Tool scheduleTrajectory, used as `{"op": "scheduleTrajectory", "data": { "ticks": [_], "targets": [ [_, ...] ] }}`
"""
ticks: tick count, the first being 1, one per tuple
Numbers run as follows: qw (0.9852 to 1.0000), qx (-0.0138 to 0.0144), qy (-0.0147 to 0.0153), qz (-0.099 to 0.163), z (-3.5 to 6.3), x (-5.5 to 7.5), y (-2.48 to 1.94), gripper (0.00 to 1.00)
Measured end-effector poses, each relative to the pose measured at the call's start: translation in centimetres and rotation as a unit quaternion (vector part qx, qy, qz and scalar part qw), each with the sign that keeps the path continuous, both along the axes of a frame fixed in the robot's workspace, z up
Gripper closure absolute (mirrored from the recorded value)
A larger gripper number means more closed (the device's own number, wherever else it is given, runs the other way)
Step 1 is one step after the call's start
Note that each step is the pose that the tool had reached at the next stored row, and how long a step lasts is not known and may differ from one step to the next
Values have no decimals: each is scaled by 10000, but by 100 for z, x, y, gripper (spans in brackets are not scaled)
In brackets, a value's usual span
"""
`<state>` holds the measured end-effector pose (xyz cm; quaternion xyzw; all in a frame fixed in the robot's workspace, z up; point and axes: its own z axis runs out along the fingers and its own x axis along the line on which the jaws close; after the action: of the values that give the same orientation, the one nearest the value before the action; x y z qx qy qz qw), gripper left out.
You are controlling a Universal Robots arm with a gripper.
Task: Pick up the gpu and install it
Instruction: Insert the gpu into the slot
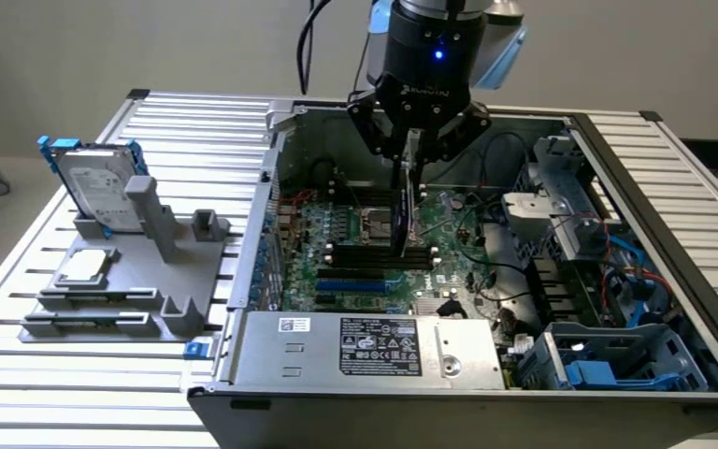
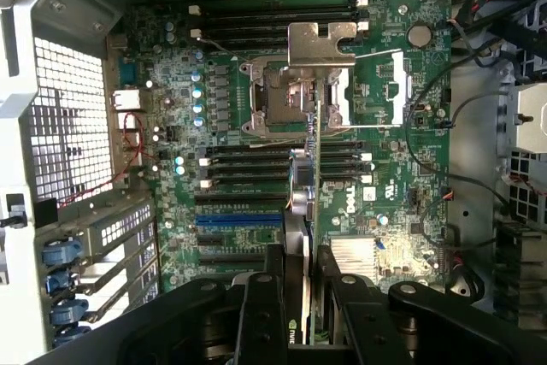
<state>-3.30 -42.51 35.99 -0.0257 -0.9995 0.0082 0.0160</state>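
The pincer (image 1: 413, 140) is found clenched on the gpu (image 1: 410, 201), which is held on edge, upright, inside the open computer case (image 1: 459, 416). The case is set on the slatted bench (image 1: 197, 122) and takes up most of it. The card is positioned over the middle of the motherboard (image 1: 334, 229), close above the long black slots. Whether its lower edge touches a slot cannot be told.

In the wrist view the gpu (image 2: 315, 168) is gripped between the two black fingers (image 2: 265, 305), with its silver bracket (image 2: 320, 44) at the far end.

Near the bench edge at the exterior view's left, a grey holder (image 1: 172, 238) is noted. It carries a hard drive (image 1: 91, 187) in a blue frame and a square silver chip (image 1: 85, 267).
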Motion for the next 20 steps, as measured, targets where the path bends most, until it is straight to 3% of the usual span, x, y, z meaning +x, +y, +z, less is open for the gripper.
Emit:
{"op": "scheduleTrajectory", "data": {
  "ticks": [6, 11, 16, 20],
  "targets": [
    [10000, 0, 0, 23, 0, 0, 0, 73],
    [9990, 0, 0, 449, 0, 0, 0, 73],
    [9959, 0, 0, 905, 0, 0, 0, 73],
    [9920, 0, 0, 1266, 0, 0, 0, 73]
  ]
}}
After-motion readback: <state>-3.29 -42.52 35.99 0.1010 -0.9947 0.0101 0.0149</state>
